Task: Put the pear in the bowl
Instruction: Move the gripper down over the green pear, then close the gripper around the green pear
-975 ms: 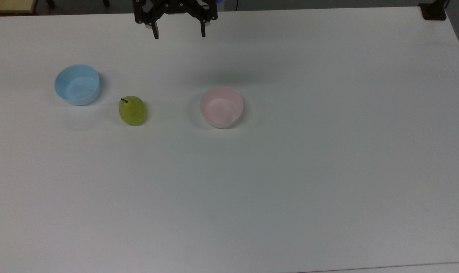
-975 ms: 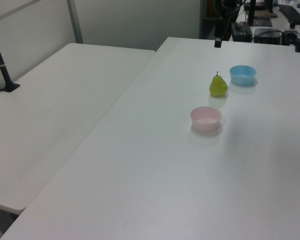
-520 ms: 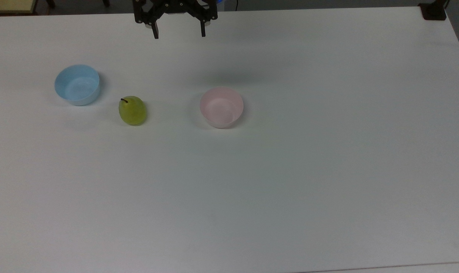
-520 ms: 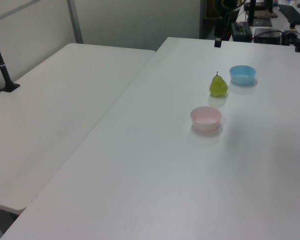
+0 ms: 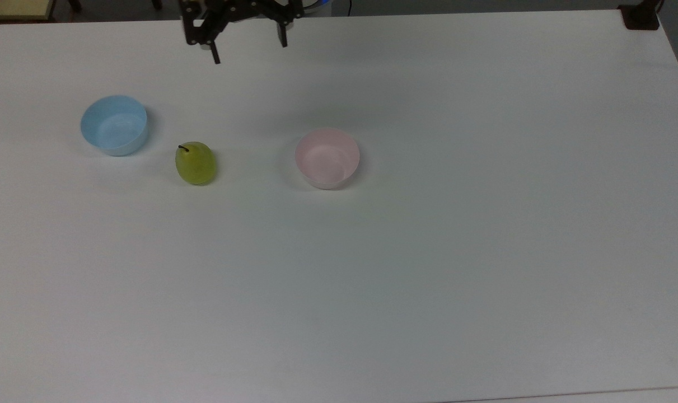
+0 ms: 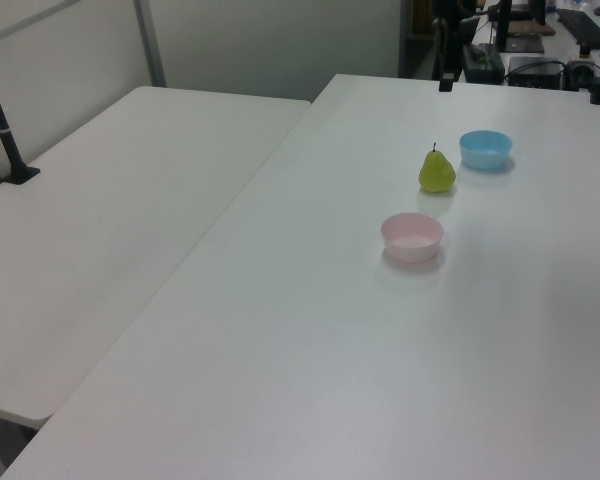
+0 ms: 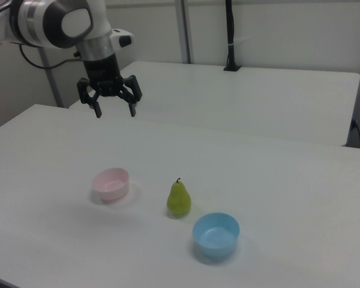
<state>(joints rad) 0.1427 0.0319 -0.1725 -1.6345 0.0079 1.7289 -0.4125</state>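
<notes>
The pear (image 5: 196, 163) stood upright between the pink bowl (image 5: 327, 157) and blue bowl (image 5: 113, 124); smooth, probably slippery, best pinched across its belly. The gripper (image 7: 114, 112) hung spread, empty.

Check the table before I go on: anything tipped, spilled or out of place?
Nothing stands out. The pear stands upright on the table between the pink bowl and the blue bowl, touching neither. Both bowls sit upright and empty. The gripper hangs open above the table.
</notes>
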